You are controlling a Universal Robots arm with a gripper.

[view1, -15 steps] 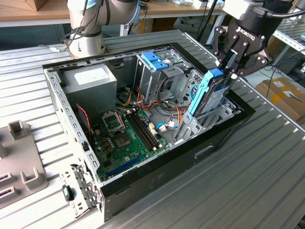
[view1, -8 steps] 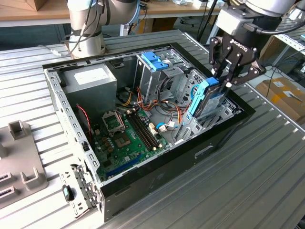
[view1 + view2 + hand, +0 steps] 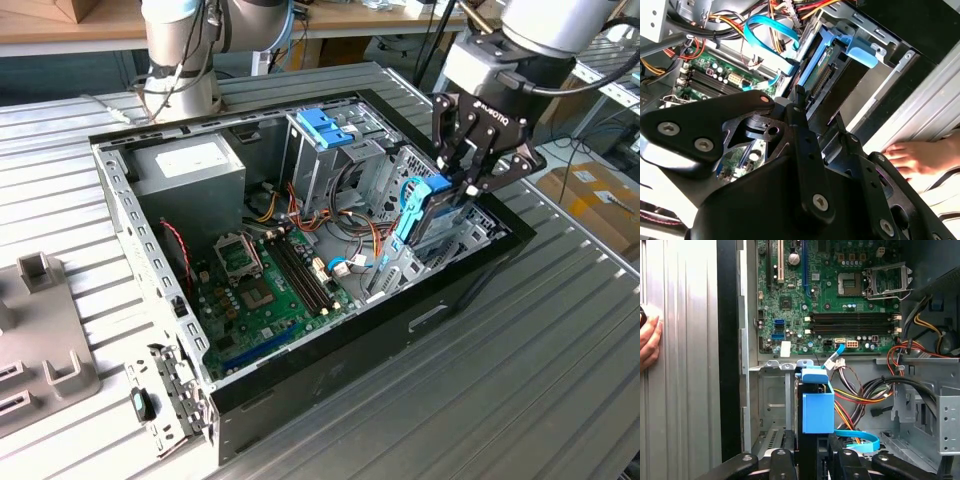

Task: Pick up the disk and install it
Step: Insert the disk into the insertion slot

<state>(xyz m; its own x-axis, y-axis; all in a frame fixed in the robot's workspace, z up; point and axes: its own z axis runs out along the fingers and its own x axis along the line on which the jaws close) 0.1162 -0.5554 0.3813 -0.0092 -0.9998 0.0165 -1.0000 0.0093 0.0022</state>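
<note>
Black gripper (image 3: 462, 185) on the exterior view's right robot arm grips the disk (image 3: 420, 205), a flat silver-metal hard drive with light-blue plastic rails. Its 2 fingers (image 3: 802, 135) are closed narrowly on the drive's broad faces. The disk stands on edge at the silver metal drive bay (image 3: 450, 225), at the end of the open black desktop computer case (image 3: 330, 370) on the exterior view's right, close to the case wall.

In both wrist views the disk (image 3: 817, 410) sits between the gripper's (image 3: 812, 460) fingers. A flat light-blue data cable (image 3: 857, 440) curls just beside it, and the green motherboard (image 3: 840, 300) lies beyond.

At the case's far end in the exterior view are a grey power-supply box with a white label (image 3: 190, 165) and a blue plastic bracket (image 3: 325, 125) on top of a metal cage.

The case rests on a ribbed aluminium table (image 3: 520, 380). A person's hand (image 3: 649, 342) lies on the ribbed metal outside the case wall.
</note>
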